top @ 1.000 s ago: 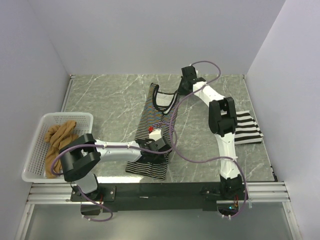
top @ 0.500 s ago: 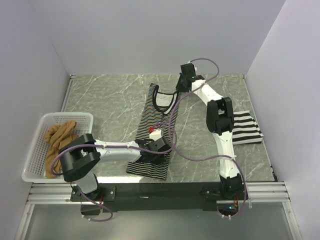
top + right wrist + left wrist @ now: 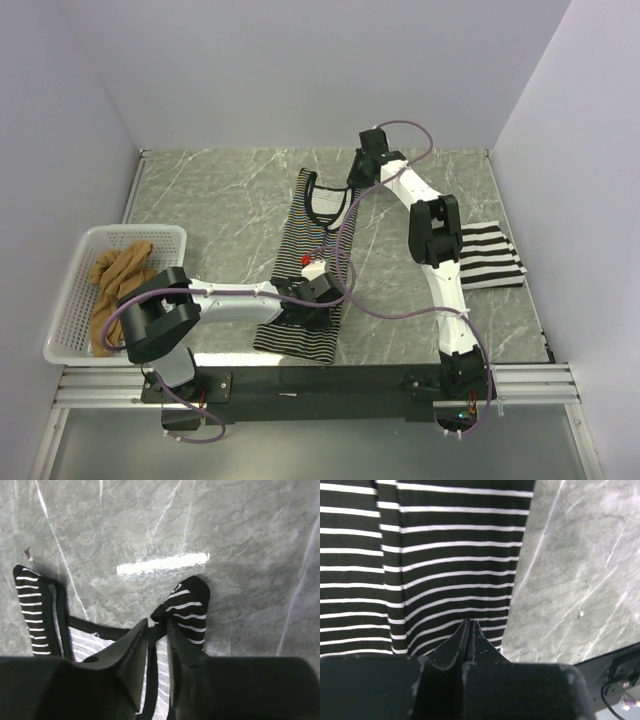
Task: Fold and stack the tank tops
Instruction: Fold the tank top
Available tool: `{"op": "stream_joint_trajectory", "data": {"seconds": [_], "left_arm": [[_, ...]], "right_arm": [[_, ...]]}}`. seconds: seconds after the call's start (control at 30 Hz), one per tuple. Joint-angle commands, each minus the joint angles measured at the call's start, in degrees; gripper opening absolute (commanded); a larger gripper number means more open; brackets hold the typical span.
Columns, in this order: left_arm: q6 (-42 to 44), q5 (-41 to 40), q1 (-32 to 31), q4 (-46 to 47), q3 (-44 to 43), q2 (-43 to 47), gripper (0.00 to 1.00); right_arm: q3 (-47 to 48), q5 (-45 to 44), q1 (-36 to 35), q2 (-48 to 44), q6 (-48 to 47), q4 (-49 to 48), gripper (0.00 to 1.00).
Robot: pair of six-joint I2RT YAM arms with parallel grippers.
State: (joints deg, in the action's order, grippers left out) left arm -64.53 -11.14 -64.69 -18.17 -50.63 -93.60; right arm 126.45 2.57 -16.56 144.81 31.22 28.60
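Left claw (image 3: pixel 305 298), seen from above, rests low on the thin dark-striped tank top (image 3: pixel 318 232) spread on the grey marbled table (image 3: pixel 220 200); right claw (image 3: pixel 358 172) sits at its neckline end. Left wrist view: that claw is closed, tips on striped cloth. Right wrist view: jaws stand narrowly apart around the black-edged strap (image 3: pixel 186 607); whether they grip it, nobody can tell.

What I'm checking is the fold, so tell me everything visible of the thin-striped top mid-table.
The thin-striped top is soft, knit-looking and sleeveless, with thin dark and white stripes and black trim at the neck and straps. It lies flat, lengthwise on the marbled table, neck toward the far edge and hem toward the arms. The shut left hand sits at its lower right edge. The right hand straddles the right-side strap; whether it grips is unclear.
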Motion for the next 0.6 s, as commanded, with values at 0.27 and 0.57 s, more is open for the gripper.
{"op": "stream_joint_trajectory", "data": {"seconds": [0.27,0.57], "left_arm": [[5.82,6.48,6.5,3.67,-10.96,-7.81,0.01],[5.91,7.97,12.03,5.08,-15.37,-13.79,0.01]], "right_arm": [[4.15,7.71,3.2,-4.61,-0.37,-5.57,0.54],[0.21,9.12,4.16,-14.27,1.03,-4.43,0.61]]}}
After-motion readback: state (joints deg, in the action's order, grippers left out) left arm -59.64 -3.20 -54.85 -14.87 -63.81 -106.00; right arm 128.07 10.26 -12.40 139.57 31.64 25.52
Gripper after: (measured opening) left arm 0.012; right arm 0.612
